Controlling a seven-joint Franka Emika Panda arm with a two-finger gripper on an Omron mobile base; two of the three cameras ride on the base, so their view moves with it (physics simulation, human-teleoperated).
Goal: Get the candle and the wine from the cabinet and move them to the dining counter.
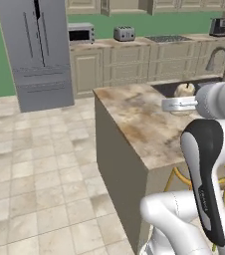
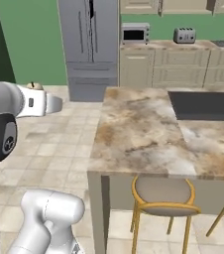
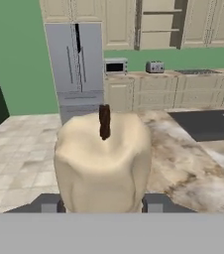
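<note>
A fat cream candle with a dark wick stands upright between my gripper's two dark fingertips, and the gripper is shut on it. In the left base view the candle peeks out beside my hand, against the far part of the dining counter and just before its dark sink. The marbled dining counter stretches ahead and to the right. On the far wall a cabinet stands open with bare beige shelves. The wine is out of view.
A grey fridge stands at the back left, with a microwave and toaster on the rear worktop. A curved tap rises at the sink's near side. Gold-framed stools sit under the counter's near edge. Tiled floor lies left.
</note>
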